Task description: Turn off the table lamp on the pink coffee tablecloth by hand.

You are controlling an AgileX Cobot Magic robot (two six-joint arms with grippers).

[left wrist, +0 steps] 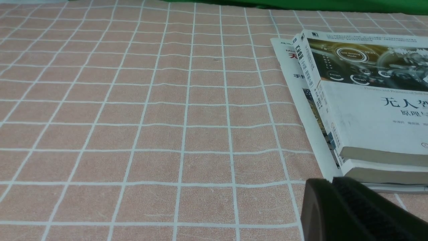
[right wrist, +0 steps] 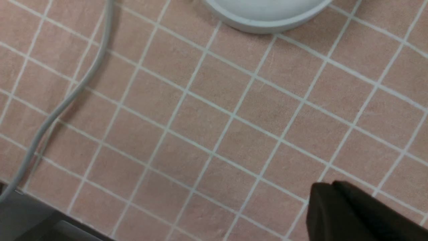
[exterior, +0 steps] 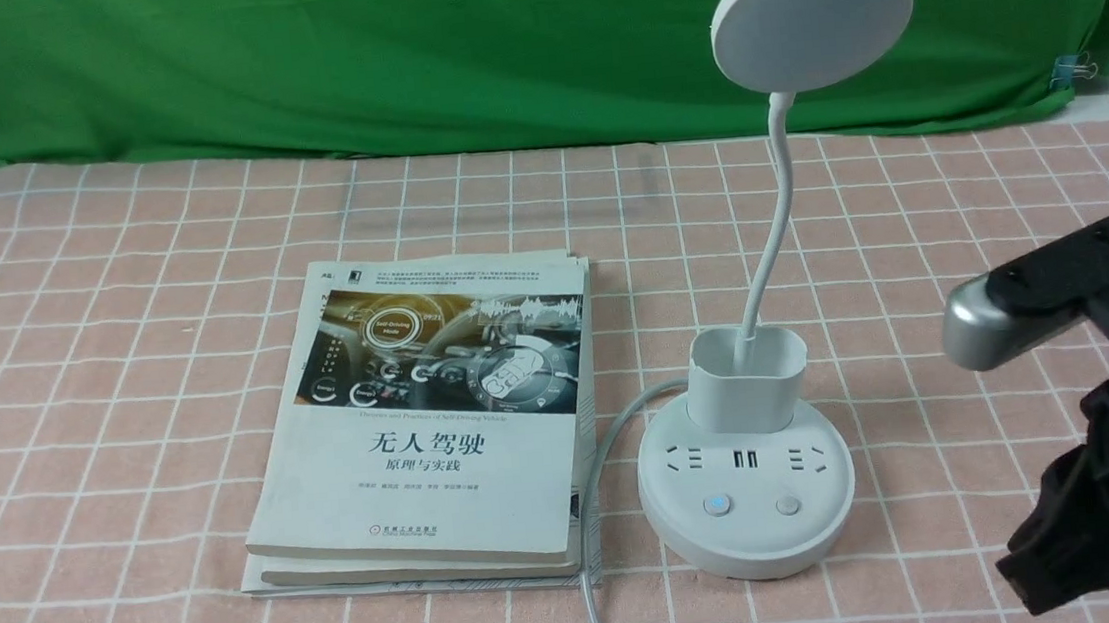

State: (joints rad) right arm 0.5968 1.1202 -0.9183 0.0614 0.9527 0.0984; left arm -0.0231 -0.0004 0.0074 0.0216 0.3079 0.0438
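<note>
The white table lamp [exterior: 746,495] stands on the pink coffee tablecloth [exterior: 120,390], right of centre. Its disc head [exterior: 812,13] is up on the bent neck, facing the front. The left button [exterior: 717,506] on the base glows faintly blue; the right button [exterior: 787,505] is plain. My right gripper [exterior: 1029,576] hovers to the right of the base and nearer to me, apart from it. In the right wrist view its jaws [right wrist: 329,187] are shut and empty, with the base rim [right wrist: 264,16] further on. My left gripper [left wrist: 331,182] is shut and empty, low beside the books.
Stacked books [exterior: 435,432] lie left of the lamp and also show in the left wrist view [left wrist: 367,100]. The lamp's grey cable [exterior: 592,569] runs between books and base toward the front edge; it also shows in the right wrist view [right wrist: 67,100]. A green cloth [exterior: 392,55] hangs behind.
</note>
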